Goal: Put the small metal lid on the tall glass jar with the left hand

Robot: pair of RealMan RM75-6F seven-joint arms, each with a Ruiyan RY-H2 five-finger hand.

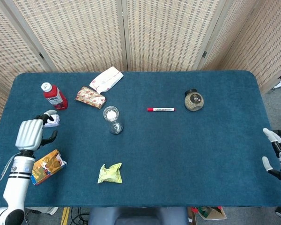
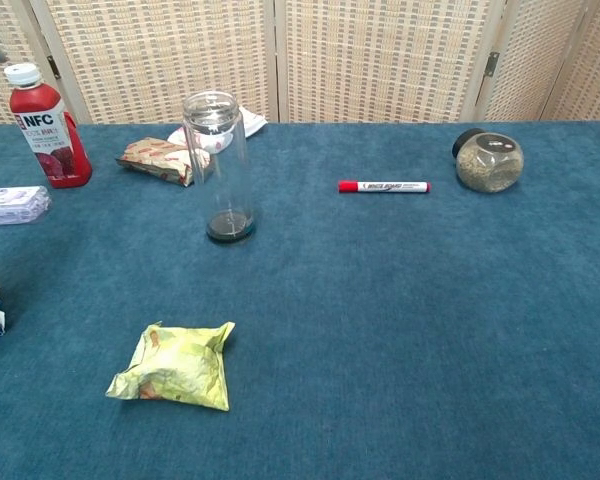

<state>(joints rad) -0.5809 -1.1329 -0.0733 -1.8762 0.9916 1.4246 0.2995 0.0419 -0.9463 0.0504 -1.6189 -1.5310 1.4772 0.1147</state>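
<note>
Probably lab: screened blue table (image 1: 178, 154)

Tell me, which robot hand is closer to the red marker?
Right, narrowly. The right hand sits at the table's far right edge from the red marker; the left hand is near the far left edge.

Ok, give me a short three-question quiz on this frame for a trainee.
1. True or false: the left robot hand holds the small metal lid.
2. What lies between the tall glass jar and the round jar? A) red marker; B) red bottle; C) cardboard box.
3. Which thing lies nearest the table's front edge in the chest view?
Key: 1 false, the lid sits on the jar; 2 A; 3 the crumpled yellow packet.
</note>
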